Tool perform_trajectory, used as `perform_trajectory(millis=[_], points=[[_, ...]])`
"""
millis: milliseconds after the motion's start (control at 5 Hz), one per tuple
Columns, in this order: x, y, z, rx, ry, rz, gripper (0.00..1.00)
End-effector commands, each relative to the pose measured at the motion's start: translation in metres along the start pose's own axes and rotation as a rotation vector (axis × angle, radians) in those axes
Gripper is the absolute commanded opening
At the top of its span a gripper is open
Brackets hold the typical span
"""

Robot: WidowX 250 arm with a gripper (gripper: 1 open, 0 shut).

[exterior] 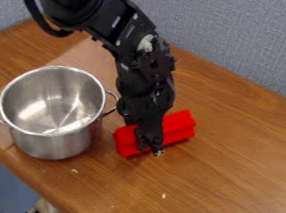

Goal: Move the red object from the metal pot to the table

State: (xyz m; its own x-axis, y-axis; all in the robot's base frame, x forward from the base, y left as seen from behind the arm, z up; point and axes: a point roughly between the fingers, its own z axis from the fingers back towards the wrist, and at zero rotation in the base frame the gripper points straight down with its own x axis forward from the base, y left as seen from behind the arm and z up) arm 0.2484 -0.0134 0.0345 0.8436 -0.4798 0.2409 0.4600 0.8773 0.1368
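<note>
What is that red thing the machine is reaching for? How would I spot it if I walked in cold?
Find the brown wooden table, then the shiny metal pot near its front left edge. Just right of the pot, under the black gripper, is the red object: a plain bright red bar-shaped block, the only coloured item there.
</note>
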Motion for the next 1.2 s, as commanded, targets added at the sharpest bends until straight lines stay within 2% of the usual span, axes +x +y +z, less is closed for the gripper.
perform_trajectory(millis=[0,200,600,800,1000], points=[[-0.016,-0.008,-0.020,-0.016,0.094,0.089,1.00],[-0.011,-0.010,-0.018,-0.008,0.100,0.164,1.00],[0.005,0.005,0.001,0.007,0.093,0.201,1.00],[0.012,0.009,0.021,0.031,0.104,0.198,1.00],[0.023,0.013,0.050,0.046,0.105,0.208,1.00]])
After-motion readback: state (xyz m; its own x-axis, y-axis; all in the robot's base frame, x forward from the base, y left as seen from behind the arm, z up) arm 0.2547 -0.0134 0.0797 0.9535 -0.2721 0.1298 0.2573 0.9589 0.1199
